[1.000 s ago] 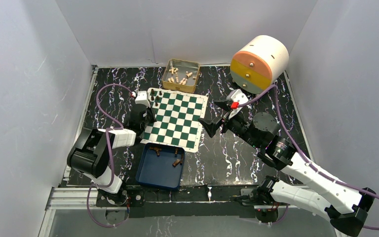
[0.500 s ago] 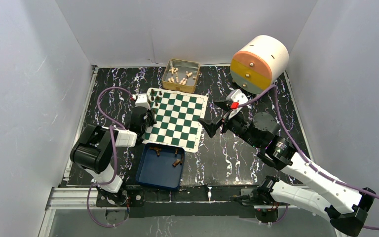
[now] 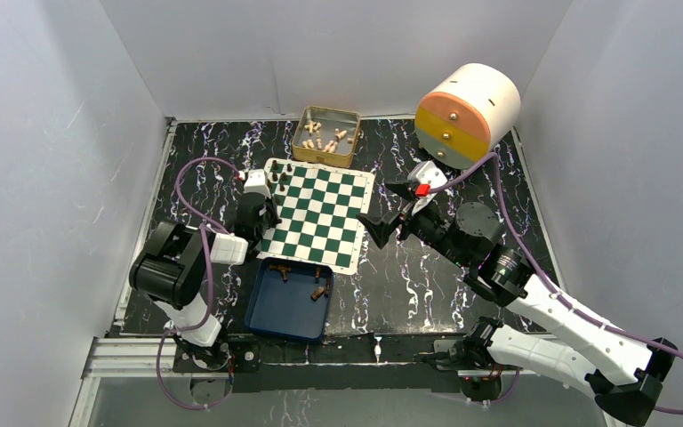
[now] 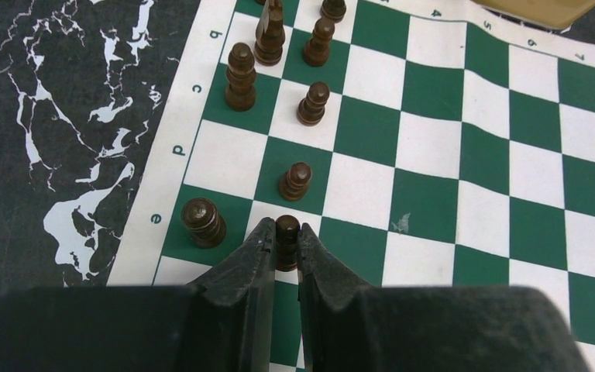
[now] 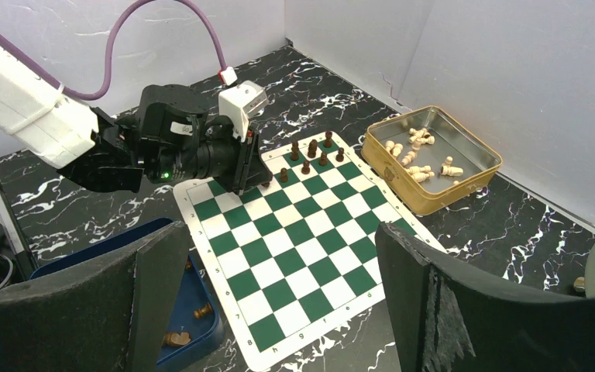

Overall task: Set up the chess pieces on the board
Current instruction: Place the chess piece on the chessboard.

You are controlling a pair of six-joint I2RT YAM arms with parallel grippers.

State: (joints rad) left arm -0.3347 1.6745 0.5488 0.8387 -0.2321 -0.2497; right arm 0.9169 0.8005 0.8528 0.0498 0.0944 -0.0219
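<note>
The left gripper (image 4: 283,237), fingers clamped on a dark pawn (image 4: 287,225), seems to be setting it on the board (image 4: 465,155) near its left edge, so next it must open gently and rise straight, while the right gripper (image 5: 275,271) hangs with fingers wide apart, empty.

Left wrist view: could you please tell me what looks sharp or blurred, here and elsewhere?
Left wrist: board and gripped pawn sharp, left end effector softer. Right wrist: right end effector blurred, gold tin crisp. Top external: even light, chess pieces tiny.
</note>
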